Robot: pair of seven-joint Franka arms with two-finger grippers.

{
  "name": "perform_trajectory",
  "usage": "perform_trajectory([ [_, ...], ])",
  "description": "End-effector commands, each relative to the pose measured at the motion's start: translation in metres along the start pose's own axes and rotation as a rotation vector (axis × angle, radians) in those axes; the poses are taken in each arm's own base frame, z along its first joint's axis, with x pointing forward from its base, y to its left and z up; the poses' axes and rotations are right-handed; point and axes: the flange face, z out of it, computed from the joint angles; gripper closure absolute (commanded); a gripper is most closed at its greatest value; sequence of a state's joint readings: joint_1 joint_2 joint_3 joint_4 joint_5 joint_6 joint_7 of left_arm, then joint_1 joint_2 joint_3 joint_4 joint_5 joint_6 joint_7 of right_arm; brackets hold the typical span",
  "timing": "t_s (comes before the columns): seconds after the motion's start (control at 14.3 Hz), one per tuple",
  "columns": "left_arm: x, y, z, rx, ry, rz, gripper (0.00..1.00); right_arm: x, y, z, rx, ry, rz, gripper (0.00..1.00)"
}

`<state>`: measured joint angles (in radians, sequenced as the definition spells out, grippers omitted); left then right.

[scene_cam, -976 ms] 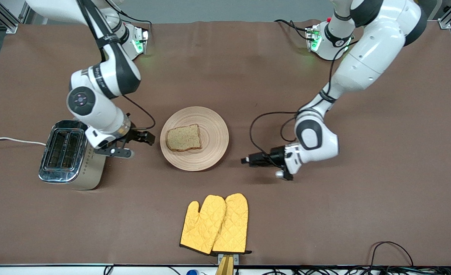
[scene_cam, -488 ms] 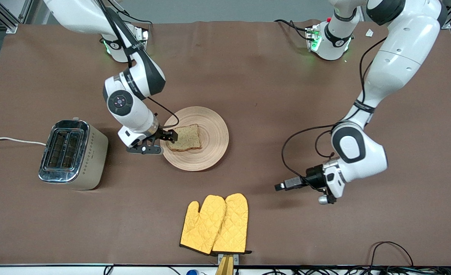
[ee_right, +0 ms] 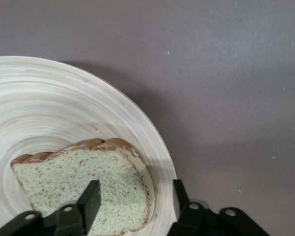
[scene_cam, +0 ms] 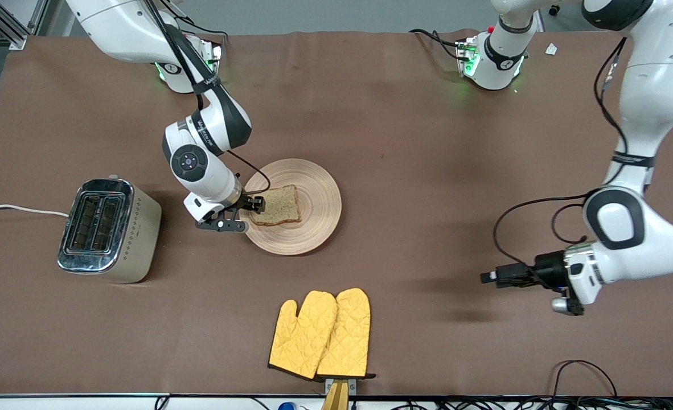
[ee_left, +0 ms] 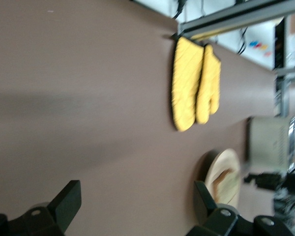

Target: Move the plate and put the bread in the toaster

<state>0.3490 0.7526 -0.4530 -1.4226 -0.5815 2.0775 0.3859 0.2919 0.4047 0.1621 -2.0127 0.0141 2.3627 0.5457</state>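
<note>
The light wooden plate (scene_cam: pixel 320 200) lies mid-table with the bread (scene_cam: pixel 277 205) on it, on the side toward the toaster (scene_cam: pixel 109 230). My right gripper (scene_cam: pixel 255 201) is open, low at the plate's toaster-side edge. In the right wrist view, the right gripper (ee_right: pixel 136 192) has one finger over the bread (ee_right: pixel 78 179) and the other past the plate's rim (ee_right: pixel 157 142). My left gripper (scene_cam: pixel 488 277) is open and empty over bare table toward the left arm's end. The left wrist view shows the left gripper (ee_left: pixel 136 197) holding nothing.
A pair of yellow oven mitts (scene_cam: pixel 322 333) lies near the table's front edge, nearer the camera than the plate; it also shows in the left wrist view (ee_left: pixel 194 86). The toaster's white cord (scene_cam: pixel 17 209) runs off the right arm's end of the table.
My right gripper moved from beside the toaster to the plate's edge, over the bread. My left arm drew away from the plate toward its own end of the table.
</note>
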Motion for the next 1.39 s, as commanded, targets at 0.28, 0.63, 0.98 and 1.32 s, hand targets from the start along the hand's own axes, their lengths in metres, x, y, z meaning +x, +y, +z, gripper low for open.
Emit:
perform_trajectory([
  [0.28,-0.004,0.059,-0.107,0.263,-0.020,-0.002,0.00,-0.007,-0.001,0.006,-0.014,-0.014,0.041,0.46],
  [0.63,-0.029,0.153,-0.135,0.502,-0.063,-0.048,0.00,-0.009,-0.001,0.017,-0.022,-0.031,0.046,0.48],
  [0.98,-0.072,0.235,-0.148,0.774,-0.164,0.068,0.00,-0.018,-0.015,0.026,-0.030,-0.042,0.017,0.51],
  [1.32,-0.108,0.271,-0.189,0.941,-0.114,0.095,0.00,-0.020,-0.019,0.026,-0.028,-0.041,0.011,0.56],
])
